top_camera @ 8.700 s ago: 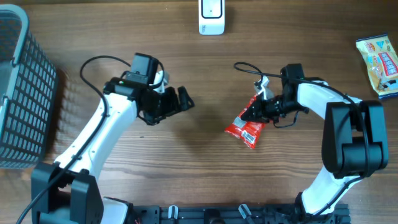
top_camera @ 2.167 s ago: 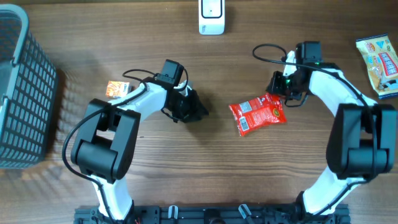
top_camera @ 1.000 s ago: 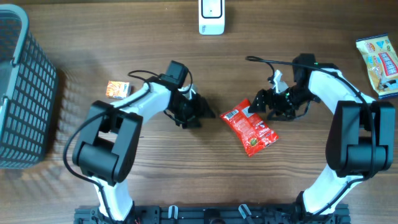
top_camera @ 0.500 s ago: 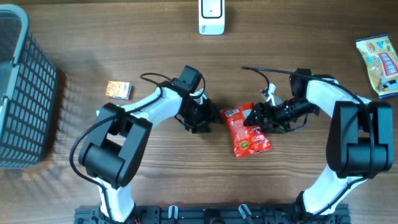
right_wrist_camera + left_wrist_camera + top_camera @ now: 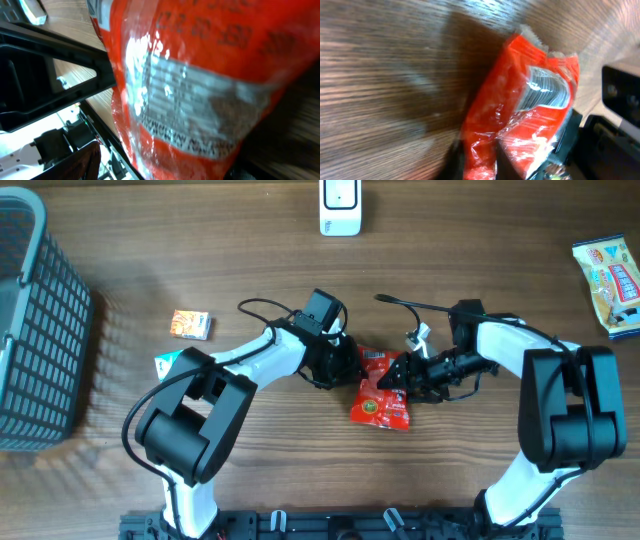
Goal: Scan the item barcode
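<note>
A red snack packet [image 5: 381,396] hangs between my two grippers at the table's middle, a little above the wood. My left gripper [image 5: 352,366] is shut on the packet's left edge; in the left wrist view the red foil [image 5: 520,100] is pinched between the dark fingers at the bottom [image 5: 480,167]. My right gripper [image 5: 401,374] is part open at the packet's right side, and the crinkled packet [image 5: 200,75] fills the right wrist view. A white printed label [image 5: 547,87] shows on the packet's upper part. The white scanner [image 5: 340,206] stands at the far edge.
A grey basket [image 5: 35,330] stands at the left edge. A small orange box [image 5: 190,324] and a teal item [image 5: 165,363] lie left of the left arm. A yellow and blue packet [image 5: 610,285] lies at the far right.
The right gripper has carried the red packet leftwards and turned it. The left gripper has moved right to the packet and shut on its left edge.
</note>
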You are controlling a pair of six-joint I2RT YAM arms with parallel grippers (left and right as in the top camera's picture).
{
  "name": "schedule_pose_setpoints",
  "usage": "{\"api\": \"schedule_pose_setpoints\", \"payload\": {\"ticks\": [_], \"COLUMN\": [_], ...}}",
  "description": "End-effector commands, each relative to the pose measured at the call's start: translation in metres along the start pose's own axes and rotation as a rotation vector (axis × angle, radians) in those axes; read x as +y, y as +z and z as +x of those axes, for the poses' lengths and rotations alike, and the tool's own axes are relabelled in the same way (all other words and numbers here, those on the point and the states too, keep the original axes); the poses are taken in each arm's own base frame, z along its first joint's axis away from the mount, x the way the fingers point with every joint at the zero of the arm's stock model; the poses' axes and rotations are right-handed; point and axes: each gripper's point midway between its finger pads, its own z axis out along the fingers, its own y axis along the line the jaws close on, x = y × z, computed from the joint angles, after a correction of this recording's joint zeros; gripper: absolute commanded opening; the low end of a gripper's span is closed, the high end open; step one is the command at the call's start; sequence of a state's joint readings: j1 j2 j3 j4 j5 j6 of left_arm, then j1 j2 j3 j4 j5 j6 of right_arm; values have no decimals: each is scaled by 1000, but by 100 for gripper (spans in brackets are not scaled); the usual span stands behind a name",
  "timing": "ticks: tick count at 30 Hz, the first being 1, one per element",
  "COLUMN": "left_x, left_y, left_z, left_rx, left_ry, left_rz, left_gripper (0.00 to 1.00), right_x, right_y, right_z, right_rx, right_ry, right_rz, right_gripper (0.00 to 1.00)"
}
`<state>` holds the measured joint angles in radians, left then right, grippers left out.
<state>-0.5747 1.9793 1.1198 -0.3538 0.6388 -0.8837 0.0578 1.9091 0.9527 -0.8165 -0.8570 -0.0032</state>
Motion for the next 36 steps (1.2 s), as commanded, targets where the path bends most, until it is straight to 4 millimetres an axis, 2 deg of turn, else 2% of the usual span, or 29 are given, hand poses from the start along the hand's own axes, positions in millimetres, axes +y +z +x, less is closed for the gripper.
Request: {"api": "schedule_pose_setpoints", "payload": {"ticks": [1, 5, 11, 16, 19, 22, 25, 27, 29, 30, 33, 36], "left_x": [10, 13, 29, 33, 35, 36, 38, 35, 28, 19, 9, 14], "left_y": [5, 1, -22, -36, -36, -35, -35, -34, -34, -35, -41, -44], "left_z": [-4, -12, -42, -52, -52, -49, -46, -42, -35, -27, -18, -18], "left_rx": [-16, -39, -91, -74, -73, -64, -53, -31, 16, 69, 138, 137], "left_ry": [-36, -73, -182, -242, -276, -289, -298, -297, -290, -261, -209, -169], "left_rz": [-29, -29, -3, 47, 44, 33, 27, 39, 72, 117, 187, 188], "left_gripper": [4, 4, 4, 4, 4, 4, 4, 4, 4, 4, 4, 4], "right_x": [-39, -40, -40, -37, -28, -35, -33, -30, -25, -23, -21, -21], "right_y": [13, 13, 12, 14, 20, 30, 31, 31, 33, 33, 34, 34], "right_z": [4, 0, -10, -20, -19, -8, -8, -8, -10, -11, -13, -14], "right_rx": [14, -1, -36, -80, -77, -61, -62, -63, -64, -66, -74, -76], "right_ry": [66, 63, 50, 113, 129, 169, 184, 197, 198, 193, 196, 193], "right_rz": [194, 196, 198, 181, 131, 153, 139, 120, 96, 86, 82, 81], "right_gripper": [73, 72, 73, 73, 73, 73, 72, 66, 50, 45, 46, 46]}}
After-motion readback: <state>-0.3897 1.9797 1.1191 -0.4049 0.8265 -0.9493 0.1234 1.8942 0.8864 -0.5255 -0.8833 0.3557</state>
